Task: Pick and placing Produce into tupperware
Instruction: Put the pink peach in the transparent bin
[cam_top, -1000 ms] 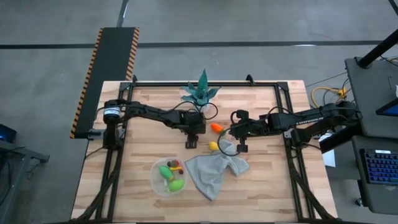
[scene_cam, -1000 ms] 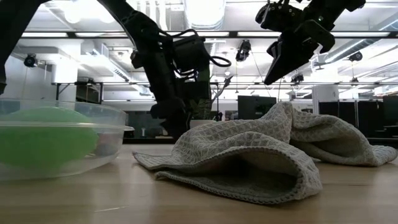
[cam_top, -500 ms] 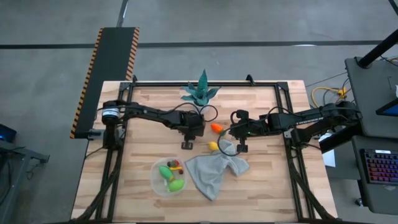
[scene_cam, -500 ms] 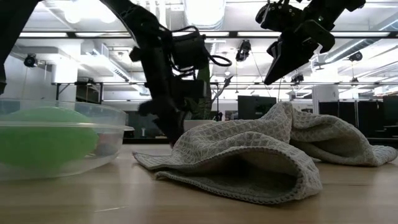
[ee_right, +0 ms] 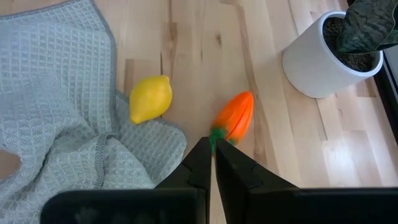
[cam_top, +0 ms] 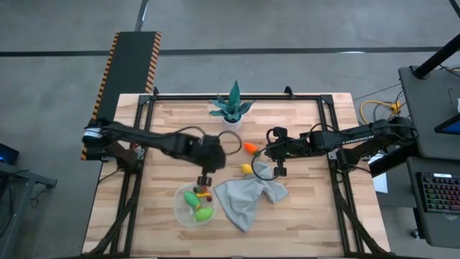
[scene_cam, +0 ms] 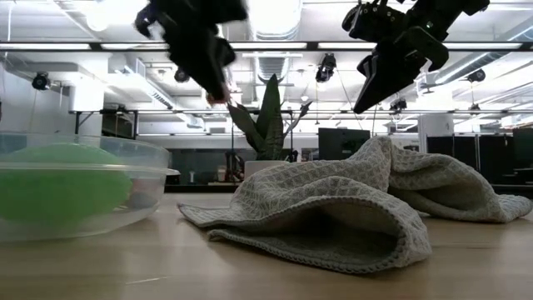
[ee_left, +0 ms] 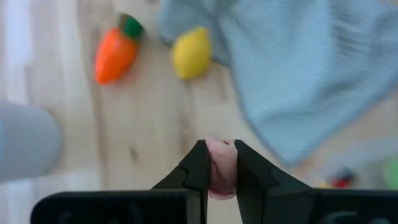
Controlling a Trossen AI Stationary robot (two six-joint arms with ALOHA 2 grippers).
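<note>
in the high view the left gripper point(cam_top: 204, 175) sits left of centre, just above the clear tupperware point(cam_top: 180, 206) at lower centre, which already holds green, yellow and red toy produce; a toy carrot point(cam_top: 249, 147) and a toy lemon point(cam_top: 246, 169) lie on the wood at centre, the lemon touching the edge of the grey cloth point(cam_top: 248, 201), and the right gripper point(cam_top: 278, 167) hangs just right of them. the low view shows the left gripper point(scene_cam: 218, 92) raised at upper left, above and behind the tub point(scene_cam: 79, 187). in the left wrist view the fingers point(ee_left: 200, 171) are clamped on a small pale pink piece point(ee_left: 221, 169). the right wrist view shows its jaws pressed together, holding nothing, above the carrot point(ee_right: 235, 119). i'd bring the pink piece squarely over the tub's opening and let go low, so that it doesn't bounce off the rim.
</note>
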